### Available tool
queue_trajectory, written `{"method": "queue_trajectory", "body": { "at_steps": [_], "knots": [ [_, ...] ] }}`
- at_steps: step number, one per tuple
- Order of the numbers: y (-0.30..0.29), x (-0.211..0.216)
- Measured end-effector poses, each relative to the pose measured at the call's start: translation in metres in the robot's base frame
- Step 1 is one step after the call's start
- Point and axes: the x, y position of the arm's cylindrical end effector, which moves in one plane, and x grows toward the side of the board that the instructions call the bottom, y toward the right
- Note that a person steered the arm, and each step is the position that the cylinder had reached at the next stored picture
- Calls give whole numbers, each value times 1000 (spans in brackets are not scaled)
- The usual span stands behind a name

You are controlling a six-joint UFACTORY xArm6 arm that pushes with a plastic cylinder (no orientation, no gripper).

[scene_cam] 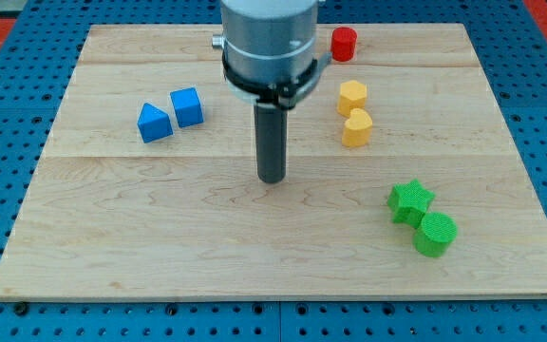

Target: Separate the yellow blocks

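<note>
Right now my tip [272, 178] rests near the desk's [112, 237] middle, well apart from the yellow hexagon block [352, 96] and yellow heart block [356, 127], which touch toward the far right edge. No gripper exists, only a rod. Risk: pushing between them off-centre could shove both together, or drive the hexagon into the red cylinder [344, 44] by the far edge.

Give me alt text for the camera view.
My tip rests mid-board, left of two touching yellow blocks. Two blue blocks sit left, a red cylinder at top, two green blocks lower right.
</note>
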Motion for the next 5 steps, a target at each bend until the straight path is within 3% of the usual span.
{"method": "queue_trajectory", "body": {
  "at_steps": [2,3,4,5],
  "knots": [
    [-12,-73],
    [-8,-129],
    [-6,-145],
    [69,-162]
  ]
}}
